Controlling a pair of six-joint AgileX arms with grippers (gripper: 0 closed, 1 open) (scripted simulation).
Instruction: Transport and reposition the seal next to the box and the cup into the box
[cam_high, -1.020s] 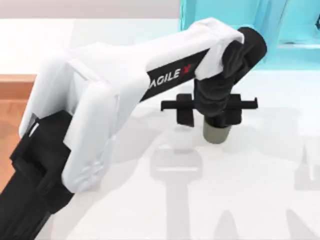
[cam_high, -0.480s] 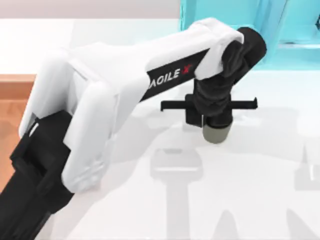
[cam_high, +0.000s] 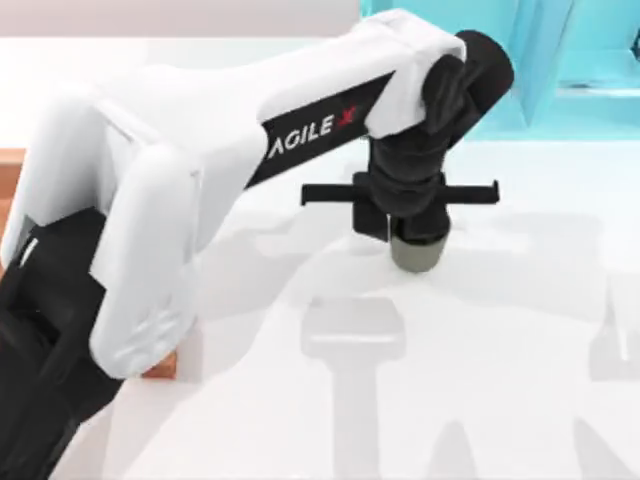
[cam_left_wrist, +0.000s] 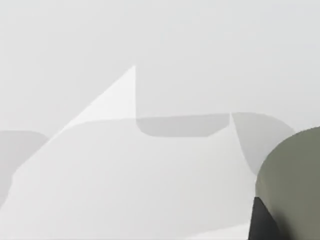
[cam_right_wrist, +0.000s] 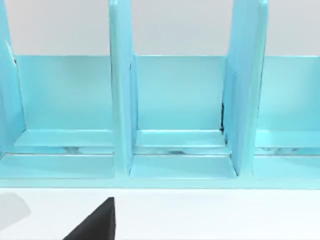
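Top view: the cup (cam_high: 417, 255) is hanging clamped in our left end effector (cam_high: 405, 232), now lifting off the bench (cam_high: 520, 330) and drifting left from a second ago, toward the box (cam_high: 165, 365) corner under our arm.

white table (cam_high: 520, 400), cyan shelf unit (cam_right_wrist: 180, 100) behind

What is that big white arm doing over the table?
The left gripper is shut on the cup, holding it above the white table. A corner of the box peeks out under the arm at the table's left. A cyan shelf stands at the back.
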